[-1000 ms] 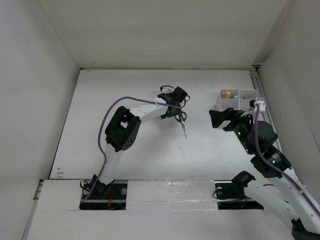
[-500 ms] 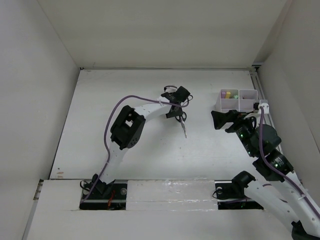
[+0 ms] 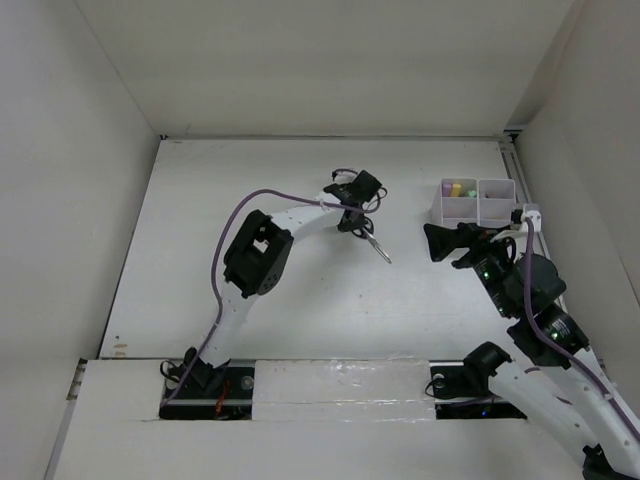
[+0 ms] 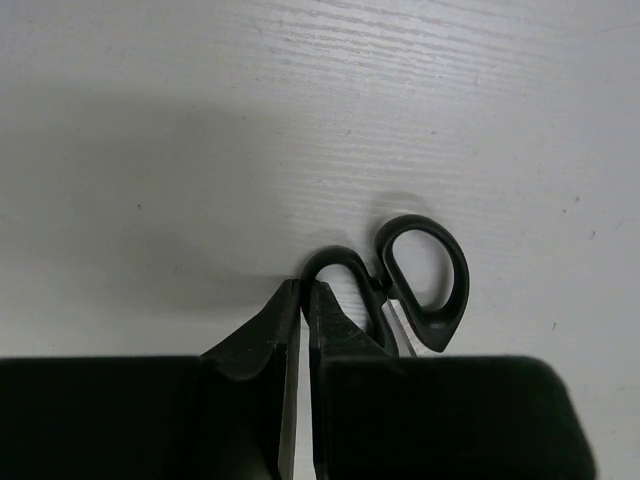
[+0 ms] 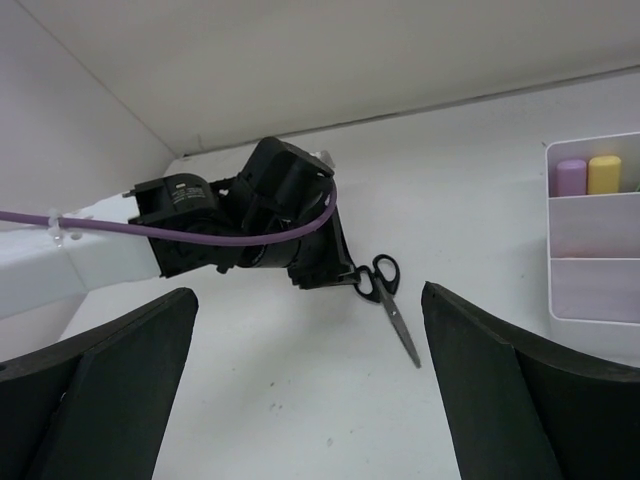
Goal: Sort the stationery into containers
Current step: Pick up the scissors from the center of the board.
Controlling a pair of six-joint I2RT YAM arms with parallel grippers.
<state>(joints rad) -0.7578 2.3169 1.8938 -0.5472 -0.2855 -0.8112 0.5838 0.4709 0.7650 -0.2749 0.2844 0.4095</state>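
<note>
Here the left gripper (image 4: 303, 290) has its fingers pinched almost together on the rim of one handle loop of the black-handled scissors (image 5: 384, 292). These sit mid-table (image 3: 300, 310) with blades angled toward the near right; whether they touch the surface I cannot tell. The right gripper (image 5: 308, 300) hangs wide open and empty beside the white organizer (image 3: 440, 212), where a pink stick (image 5: 571, 177) and a yellow stick (image 5: 604, 173) share one far compartment.

The scissors (image 3: 376, 244) have pivoted, blades now pointing more rightward than before. The right gripper (image 3: 438, 243) has barely moved.
</note>
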